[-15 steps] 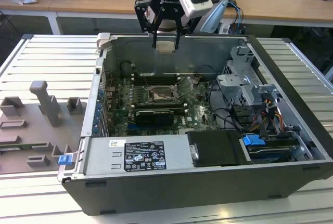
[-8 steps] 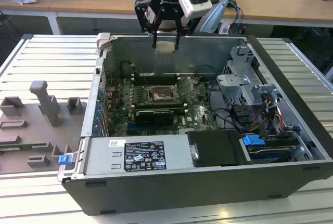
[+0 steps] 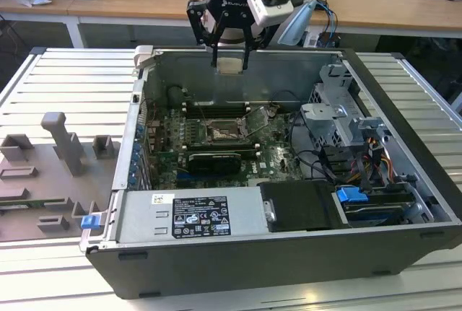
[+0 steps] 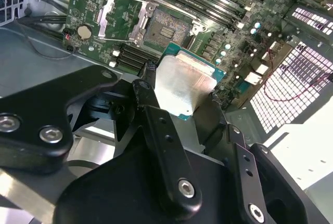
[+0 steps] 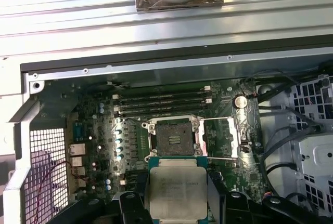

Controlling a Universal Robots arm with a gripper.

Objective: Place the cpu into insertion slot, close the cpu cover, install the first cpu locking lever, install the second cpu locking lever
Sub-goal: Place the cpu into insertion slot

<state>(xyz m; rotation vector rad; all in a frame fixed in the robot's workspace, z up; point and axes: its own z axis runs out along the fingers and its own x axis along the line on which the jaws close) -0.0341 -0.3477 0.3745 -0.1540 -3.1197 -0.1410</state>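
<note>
My gripper hangs above the back wall of the open computer case, shut on the cpu, a small flat pale square chip. In both wrist views the cpu sits flat between the black fingers. The insertion slot is a dark square socket on the green board, bare and well below the chip. The cpu cover stands swung open beside the slot.
Long black memory slots run beside the socket. A silver power supply lines the case's near side, and a drive cage with cables fills the exterior view's right. A grey fixture board lies outside at the exterior view's left.
</note>
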